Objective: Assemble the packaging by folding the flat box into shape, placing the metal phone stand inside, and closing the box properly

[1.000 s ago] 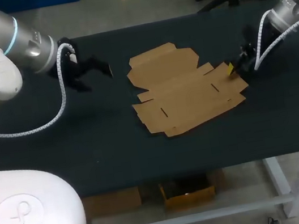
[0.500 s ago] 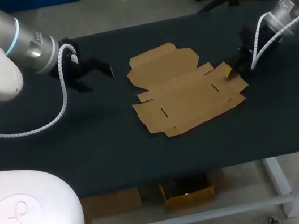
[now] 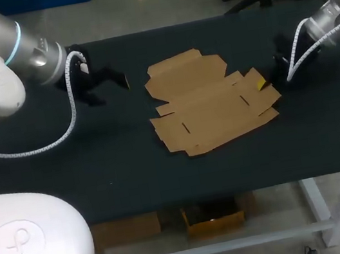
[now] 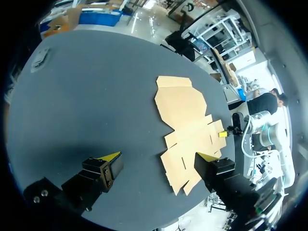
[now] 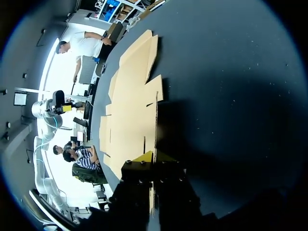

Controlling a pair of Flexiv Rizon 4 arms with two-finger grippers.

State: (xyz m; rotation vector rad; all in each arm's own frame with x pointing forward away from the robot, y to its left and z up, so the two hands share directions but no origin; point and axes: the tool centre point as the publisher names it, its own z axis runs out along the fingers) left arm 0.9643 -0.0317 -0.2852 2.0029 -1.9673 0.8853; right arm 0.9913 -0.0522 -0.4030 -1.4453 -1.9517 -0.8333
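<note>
The flat brown cardboard box [image 3: 208, 101] lies unfolded in the middle of the black table [image 3: 131, 166]. My right gripper [image 3: 262, 83] is at the box's right edge, shut on a side flap [image 3: 254, 77] that stands slightly raised. In the right wrist view the thin cardboard edge [image 5: 155, 130] runs between the closed yellow tips of the right gripper [image 5: 153, 156]. My left gripper [image 3: 100, 81] hovers open over the table left of the box. In the left wrist view the left gripper [image 4: 159, 161] shows wide-spread fingers with the box [image 4: 187, 120] ahead of them.
A small grey object [image 4: 41, 57] lies near a far corner of the table in the left wrist view; I cannot tell what it is. Bare black tabletop surrounds the box on all sides.
My right gripper's fingers have closed on the box's right flap, and that flap now tilts up a little. The left arm has stayed still.
</note>
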